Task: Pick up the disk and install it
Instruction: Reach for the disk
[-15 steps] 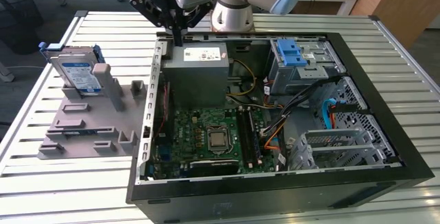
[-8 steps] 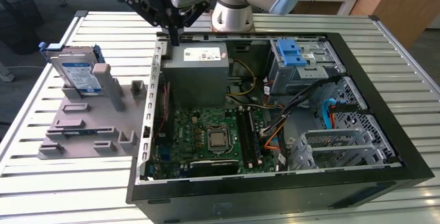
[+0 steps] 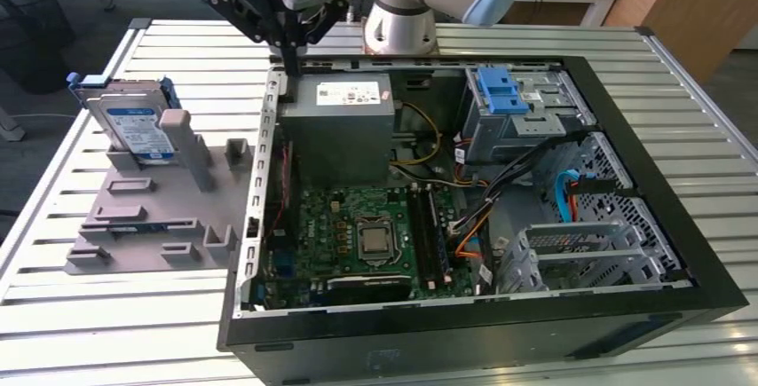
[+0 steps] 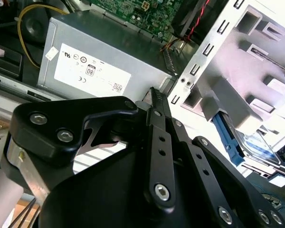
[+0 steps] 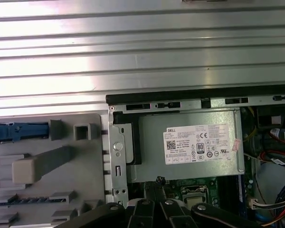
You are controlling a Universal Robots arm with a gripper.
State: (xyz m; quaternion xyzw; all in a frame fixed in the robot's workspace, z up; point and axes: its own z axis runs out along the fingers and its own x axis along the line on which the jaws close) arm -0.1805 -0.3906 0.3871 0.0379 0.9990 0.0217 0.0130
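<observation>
Gripper (image 3: 288,66): I am watching it hovering clenched, empty, by the power supply's (image 3: 343,129) edge.
Disk (image 3: 134,129): standing in the grey rack (image 3: 154,213), well apart from it.

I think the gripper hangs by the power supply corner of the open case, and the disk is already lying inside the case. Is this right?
Not quite. The disk is not inside the case; it stands upright in the grey holder on the table, at the exterior view's left of the case, as the exterior view shows. The gripper does hang by the power supply corner.
</observation>
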